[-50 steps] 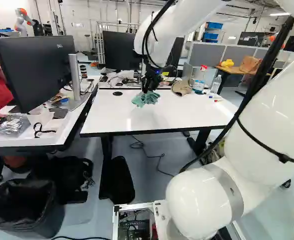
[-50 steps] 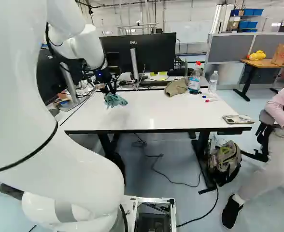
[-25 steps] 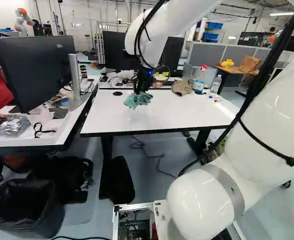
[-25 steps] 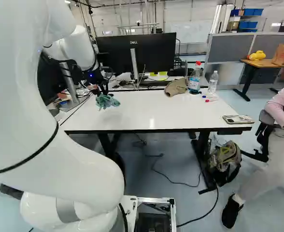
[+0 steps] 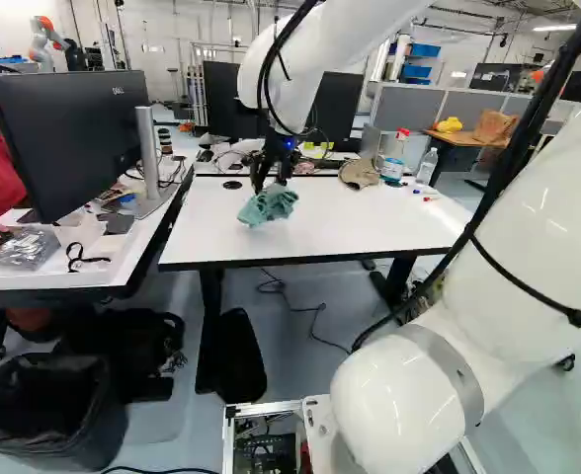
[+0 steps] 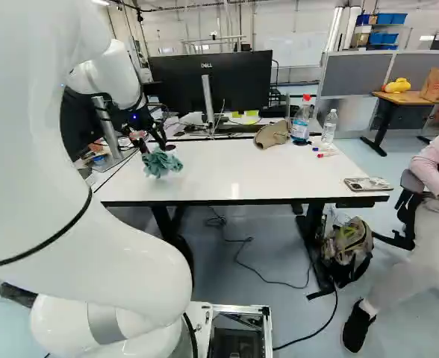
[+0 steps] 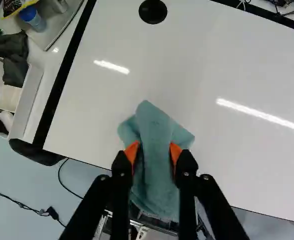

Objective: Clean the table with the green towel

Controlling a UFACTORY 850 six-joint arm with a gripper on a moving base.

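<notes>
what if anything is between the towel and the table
Nothing visible stands between the green towel, gripped by the fingers, and the white table under it; the tan cap sits near the far edge.

Pale blue floor [image 6: 294, 307]; grey partitions [image 6: 355, 78]; wooden desk [image 6: 411, 98] beside them; blue bins [image 6: 384, 38]; white wall [image 6: 279, 22] behind

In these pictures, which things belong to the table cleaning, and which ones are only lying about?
For the job:
- green towel
- gripper, shut on the towel
- white table

Just lying about:
- tan cap
- red-capped bottle
- clear bottle
- phone
- backpack on the floor
</notes>
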